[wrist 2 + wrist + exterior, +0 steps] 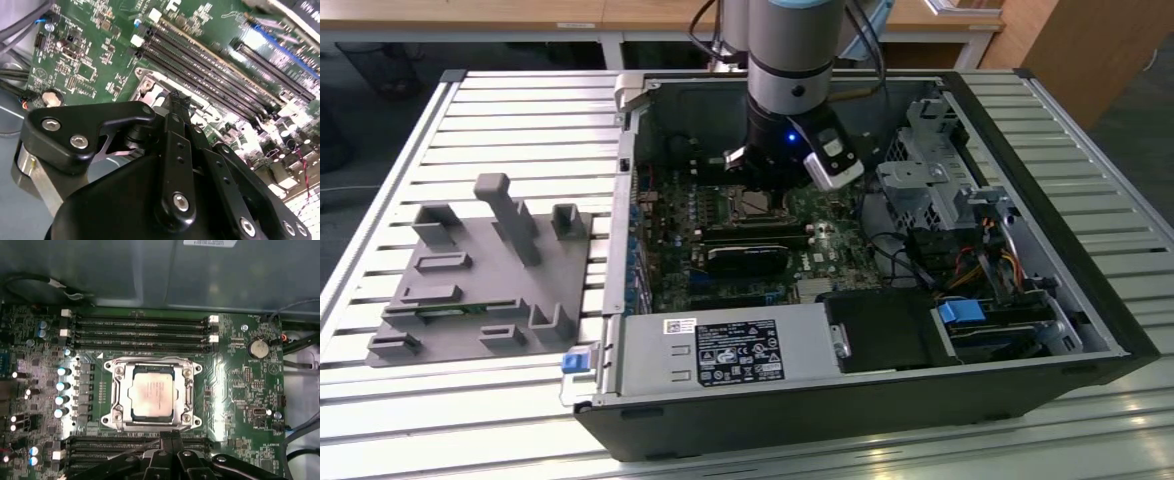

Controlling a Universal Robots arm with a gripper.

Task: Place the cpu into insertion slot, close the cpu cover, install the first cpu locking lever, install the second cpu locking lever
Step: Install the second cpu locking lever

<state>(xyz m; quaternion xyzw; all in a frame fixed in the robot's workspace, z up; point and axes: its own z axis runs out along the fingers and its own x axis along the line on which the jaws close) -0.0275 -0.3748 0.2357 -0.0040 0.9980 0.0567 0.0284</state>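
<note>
Small flat square silvery-tan cpu sits flat in the dark square insertion slot on the green circuit board. Faint print lines on its top, not legible. Thin silver metal cpu cover, a frame with a square window, lies closed around the chip; the chip top shows through the window. Four screws at the frame corners.

Landmark = the socket. In the first wrist view, long black memory slots run in parallel on one side of it, another set on the opposite side, partly behind the gripper. A row of silver-topped capacitors stands beside it, and a round coin cell battery lies off past the slot ends.

Black gripper hangs just at the socket's edge, empty. Its fingers look nearly together, tips close, nothing between them.

In the exterior view the arm hides part of the socket. Black label on the grey power supply box carries print and logos, unreadable. Grey plastic fixture block sits on the slatted table, right beside the case.

Locking levers: can't separate them from the frame rim. The second wrist view is mostly gripper linkage; socket corner barely visible.
</note>
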